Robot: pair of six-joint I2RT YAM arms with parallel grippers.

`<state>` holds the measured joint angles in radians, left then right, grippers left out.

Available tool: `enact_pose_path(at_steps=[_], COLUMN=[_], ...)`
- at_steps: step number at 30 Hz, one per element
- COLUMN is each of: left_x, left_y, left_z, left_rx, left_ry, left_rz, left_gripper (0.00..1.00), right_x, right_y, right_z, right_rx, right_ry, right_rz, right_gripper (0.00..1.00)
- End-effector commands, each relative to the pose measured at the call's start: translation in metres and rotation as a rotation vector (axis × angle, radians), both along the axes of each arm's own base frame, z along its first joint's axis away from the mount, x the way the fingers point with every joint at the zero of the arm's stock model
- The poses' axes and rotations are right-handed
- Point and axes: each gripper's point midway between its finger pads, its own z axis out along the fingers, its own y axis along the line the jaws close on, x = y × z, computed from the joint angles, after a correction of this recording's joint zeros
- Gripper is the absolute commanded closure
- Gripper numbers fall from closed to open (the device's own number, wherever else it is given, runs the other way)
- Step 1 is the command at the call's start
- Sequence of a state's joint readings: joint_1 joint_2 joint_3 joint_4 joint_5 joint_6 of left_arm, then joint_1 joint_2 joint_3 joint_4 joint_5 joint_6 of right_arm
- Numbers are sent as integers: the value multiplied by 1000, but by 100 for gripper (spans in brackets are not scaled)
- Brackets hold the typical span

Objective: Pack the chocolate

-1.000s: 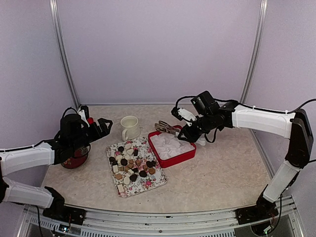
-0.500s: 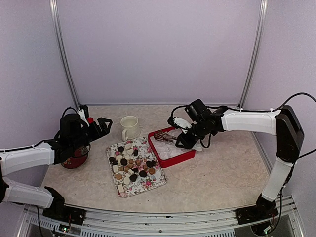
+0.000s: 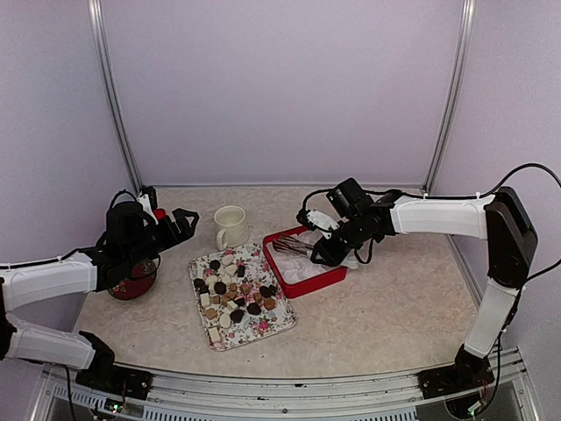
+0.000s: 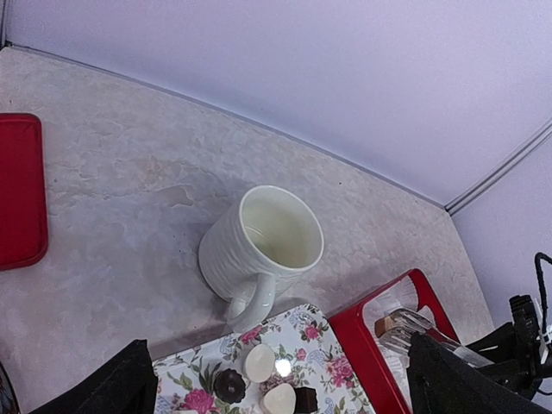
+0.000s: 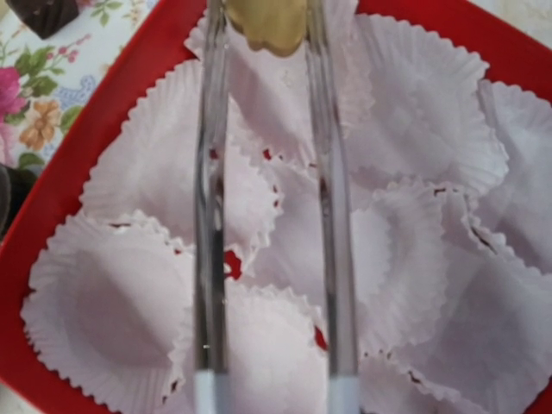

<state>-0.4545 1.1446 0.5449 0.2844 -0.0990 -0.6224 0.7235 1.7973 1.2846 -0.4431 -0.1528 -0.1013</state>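
Observation:
Chocolate (image 3: 230, 294) pieces, dark, tan and cream, lie on a floral tray (image 3: 263, 329). A red box (image 3: 307, 285) lined with white paper liners (image 5: 405, 129) sits to the tray's right. My right gripper (image 3: 326, 248) is shut on metal tongs (image 5: 211, 216). The tongs reach over the box, and their tips pinch one tan chocolate (image 5: 267, 21) just above the liners at the box's far left end. My left gripper (image 3: 180, 224) hovers open left of the white mug (image 3: 230, 226), holding nothing. The left wrist view looks down on the mug (image 4: 263, 246) and the tray's top corner (image 4: 328, 371).
A dark red round thing (image 3: 133, 281) sits under my left arm. A flat red piece (image 4: 19, 190) lies on the table left of the mug. Metal frame posts stand at both back corners, with walls close on three sides.
My right arm carried the tongs and the tan chocolate from higher above the red box to low over its liners. The left arm has not moved.

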Motion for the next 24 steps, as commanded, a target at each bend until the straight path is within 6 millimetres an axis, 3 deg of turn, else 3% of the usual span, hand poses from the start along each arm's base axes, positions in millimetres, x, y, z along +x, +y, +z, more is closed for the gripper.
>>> enact_pose_path(at_steps=[1, 8, 14, 15, 17, 24], left_x=[2, 2, 1, 0, 0, -1], left_y=[-1, -1, -2, -2, -3, -2], left_z=[5, 7, 9, 10, 11, 15], left_rx=[-7, -9, -21, -23, -21, -19], left_ry=[-23, -25, -28, -31, -33, -40], left_rz=[-11, -9, -16, -19, -21, -17], left_gripper=[1, 1, 1, 1, 1, 1], right_x=[6, 6, -1, -9, -18, -55], right_y=[4, 1, 0, 1, 2, 17], right_z=[7, 16, 58, 73, 83, 91], right_rx=[20, 20, 79, 103, 114, 88], right_ry=[-28, -45, -85, -86, -85, -61], right_rz=[10, 4, 12, 31, 52, 152], right_gripper=[64, 64, 65, 64, 64, 64])
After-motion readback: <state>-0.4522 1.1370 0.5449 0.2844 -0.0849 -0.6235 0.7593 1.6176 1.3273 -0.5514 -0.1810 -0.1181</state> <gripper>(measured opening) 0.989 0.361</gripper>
